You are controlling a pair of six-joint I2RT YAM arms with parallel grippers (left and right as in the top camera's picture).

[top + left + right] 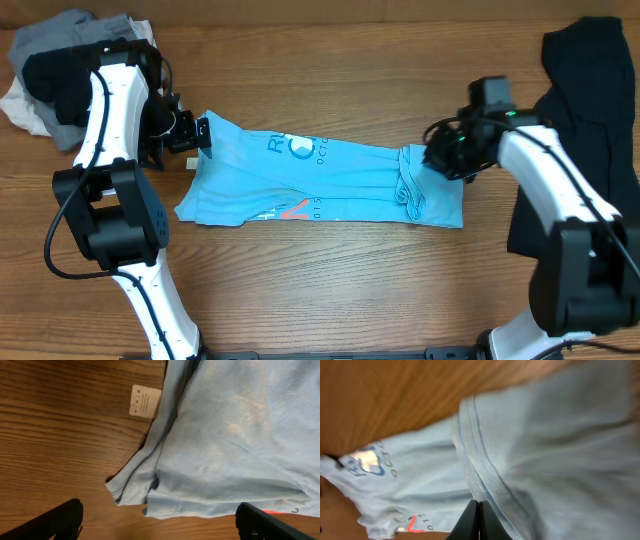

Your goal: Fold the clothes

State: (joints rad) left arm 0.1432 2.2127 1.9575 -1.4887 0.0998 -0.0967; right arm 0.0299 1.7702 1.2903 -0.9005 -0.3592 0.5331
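So the light sky-blue fabric T-shirt (330,180) with blue, red and white print lies folded into a long band between the two grippers. Left gripper (203,132) hangs right at its collar end, fingers spread wide. Right gripper (479,512) sits over the bunched hem end with its fingers pressed together, and I can't tell if any cloth's caught. A plain black garment (585,90) lies on that gripper's outer side.

My left arm (108,100) reaches inward, left gripper (203,133) low with fingers (60,520) spread wide. My right arm (545,165) bends inward too, right gripper (432,157) low, its fingers pressed tightly together.
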